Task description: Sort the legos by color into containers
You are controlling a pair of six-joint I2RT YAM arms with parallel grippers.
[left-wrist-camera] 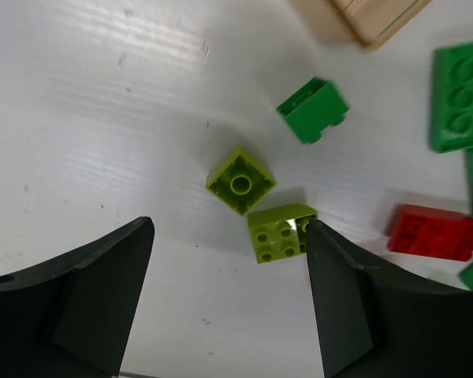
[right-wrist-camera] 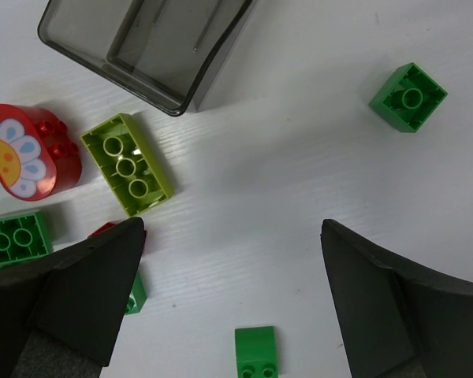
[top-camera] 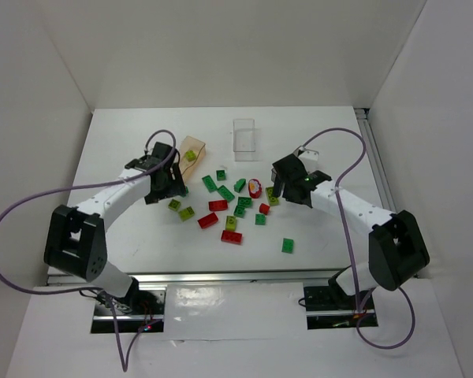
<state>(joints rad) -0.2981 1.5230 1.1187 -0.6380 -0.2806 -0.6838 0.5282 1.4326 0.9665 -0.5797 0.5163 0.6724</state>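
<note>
My left gripper [top-camera: 171,191] [left-wrist-camera: 229,236] is open and low over the table. Two yellow-green legos lie just ahead of it: one upside down [left-wrist-camera: 240,179], and one [left-wrist-camera: 280,232] below the right finger's tip. My right gripper [top-camera: 277,191] [right-wrist-camera: 232,232] is open and empty over bare table. A long yellow-green lego [right-wrist-camera: 128,164] and a dark green lego [right-wrist-camera: 256,352] lie near it. The smoky grey container [right-wrist-camera: 142,47] is just beyond it. The orange-tan container [top-camera: 191,151] holds one yellow-green lego [top-camera: 190,156]. The clear container [top-camera: 243,134] stands at the back.
Dark green and red legos are scattered mid-table, among them a red one [top-camera: 217,205] and a lone dark green one [top-camera: 288,245]. A red rounded brick with a flower print [right-wrist-camera: 27,157] lies left of my right gripper. A dark green lego [left-wrist-camera: 313,110] lies near the orange-tan container's corner [left-wrist-camera: 370,16].
</note>
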